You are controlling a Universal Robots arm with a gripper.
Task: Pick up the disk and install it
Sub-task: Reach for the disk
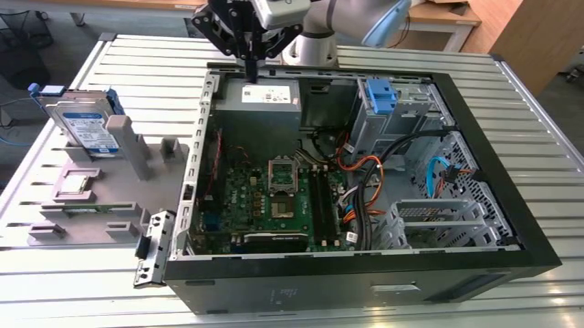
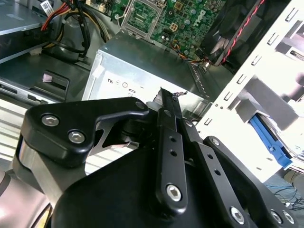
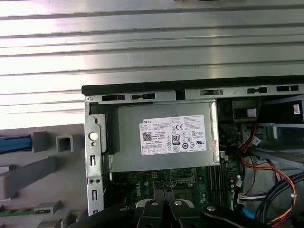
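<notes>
A slatted metal table (image 1: 55,294) spans the exterior view. An open computer case (image 1: 319,294) lies on its side across the middle and right of the frame, its opening facing up, presumably so an arm can reach in from above. Inside at the upper middle sits the power supply (image 1: 260,96), label up, also plain in the first wrist view (image 3: 166,137). To its right stands a drive cage with a bare blue bracket (image 1: 379,96).

On the exterior view's left a grey holder (image 1: 91,198) rests on the table. The disk (image 1: 87,126) stands on edge in it at the upper left of the frame, beside a grey post (image 1: 137,147). This leaves its top edge and flat faces free to be gripped.

The gripper (image 1: 251,74) hangs at the top middle, just over the power supply's rear edge, well apart from the disk. Its fingers are pressed together with nothing between them, as the second wrist view (image 2: 164,92) shows.

Between gripper and disk lie the case's raised side wall and the holder's posts. The air above them looks free.
</notes>
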